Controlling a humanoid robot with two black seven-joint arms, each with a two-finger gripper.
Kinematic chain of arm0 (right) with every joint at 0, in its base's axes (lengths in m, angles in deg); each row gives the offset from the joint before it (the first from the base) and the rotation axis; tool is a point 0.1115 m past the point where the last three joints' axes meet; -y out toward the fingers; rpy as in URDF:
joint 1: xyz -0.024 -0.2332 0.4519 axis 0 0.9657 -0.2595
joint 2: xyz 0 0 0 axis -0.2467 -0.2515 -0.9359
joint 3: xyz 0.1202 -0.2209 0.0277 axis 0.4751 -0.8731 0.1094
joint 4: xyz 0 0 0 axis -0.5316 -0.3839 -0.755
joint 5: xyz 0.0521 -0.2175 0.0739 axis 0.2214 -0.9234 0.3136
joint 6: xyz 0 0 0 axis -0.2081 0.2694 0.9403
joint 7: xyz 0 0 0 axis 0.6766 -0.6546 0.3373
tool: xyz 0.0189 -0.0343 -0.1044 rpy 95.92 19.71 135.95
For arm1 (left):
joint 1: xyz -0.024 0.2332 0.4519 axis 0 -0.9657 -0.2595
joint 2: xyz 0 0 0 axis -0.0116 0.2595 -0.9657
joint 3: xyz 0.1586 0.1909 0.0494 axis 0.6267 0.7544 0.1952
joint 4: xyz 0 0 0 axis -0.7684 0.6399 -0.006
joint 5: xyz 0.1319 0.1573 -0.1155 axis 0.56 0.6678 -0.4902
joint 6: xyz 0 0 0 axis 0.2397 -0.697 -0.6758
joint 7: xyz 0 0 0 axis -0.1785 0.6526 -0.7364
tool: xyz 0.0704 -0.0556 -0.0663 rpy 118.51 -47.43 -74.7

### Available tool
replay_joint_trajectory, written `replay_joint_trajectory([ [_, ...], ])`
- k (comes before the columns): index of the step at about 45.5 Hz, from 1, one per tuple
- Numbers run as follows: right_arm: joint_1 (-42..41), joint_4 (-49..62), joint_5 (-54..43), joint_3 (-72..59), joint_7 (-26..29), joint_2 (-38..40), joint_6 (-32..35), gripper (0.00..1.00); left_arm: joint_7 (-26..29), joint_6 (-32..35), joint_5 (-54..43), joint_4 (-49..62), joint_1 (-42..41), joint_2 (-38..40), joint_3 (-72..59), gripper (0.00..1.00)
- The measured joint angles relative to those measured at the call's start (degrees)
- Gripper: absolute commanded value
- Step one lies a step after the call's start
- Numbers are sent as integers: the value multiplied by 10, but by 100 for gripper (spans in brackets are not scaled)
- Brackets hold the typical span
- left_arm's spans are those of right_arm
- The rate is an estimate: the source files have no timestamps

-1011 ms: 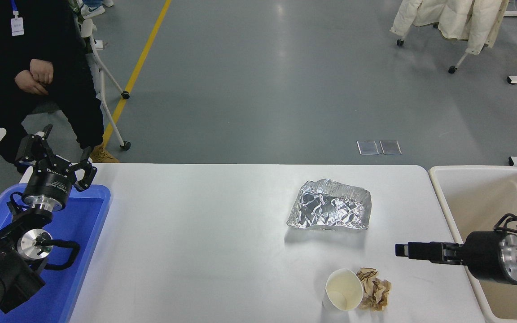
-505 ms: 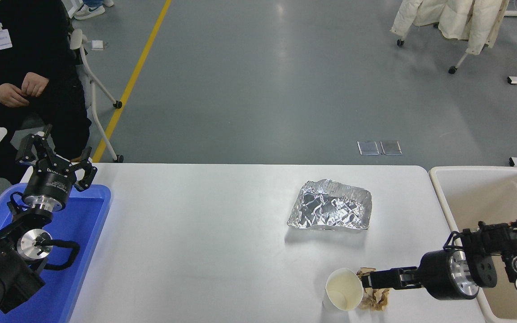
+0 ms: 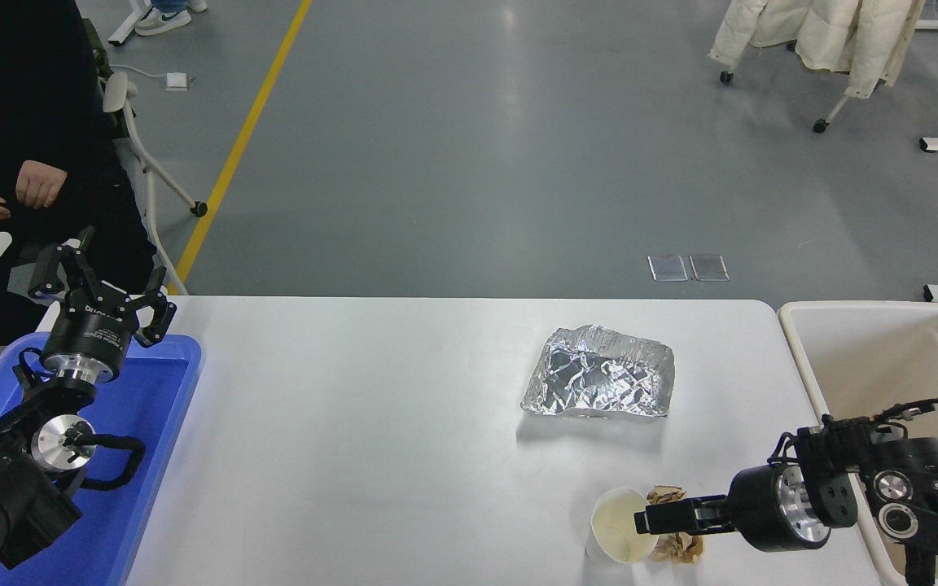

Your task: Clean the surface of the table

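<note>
The white table surface [image 3: 355,439] carries a crumpled foil container [image 3: 599,381], a white paper cup [image 3: 617,531] standing upright, and a crumpled brown paper wad [image 3: 683,548] just right of the cup. My right gripper [image 3: 645,521] comes in low from the right, passes over the brown wad, and its tip sits at the cup's right rim. It is seen edge-on, so its state is unclear, as is any contact with the cup. My left gripper [image 3: 103,293] is parked open above the blue tray's far end.
A blue plastic tray [image 3: 155,407] stands at the table's left edge under my left arm. A cream bin [image 3: 868,350] stands off the right edge. A person in black sits at the far left, with their hands [image 3: 5,191] held away from the table.
My right gripper has swung down and left from beside the bin to the cup's rim, over the brown wad. The person has shifted left. The left arm has not moved.
</note>
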Motion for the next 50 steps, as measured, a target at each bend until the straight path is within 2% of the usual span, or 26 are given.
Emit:
replay_joint_trajectory([
  [24, 1, 31, -13, -14, 1, -33, -8, 86, 0, 0, 0, 0, 0, 0, 0, 100],
  [30, 1, 33, -14, -15, 2, -40, -9, 66, 0, 0, 0, 0, 0, 0, 0, 100],
  [36, 1, 34, -15, -16, 9, -43, -9, 25, 0, 0, 0, 0, 0, 0, 0, 100],
  [37, 1, 34, -14, -16, 12, -44, -9, 8, 0, 0, 0, 0, 0, 0, 0, 100],
  [38, 1, 35, -14, -16, 17, -44, -9, 0, 0, 0, 0, 0, 0, 0, 0, 100],
  [50, -1, 33, -9, -17, 55, -41, 12, 0, 0, 0, 0, 0, 0, 0, 0, 100],
])
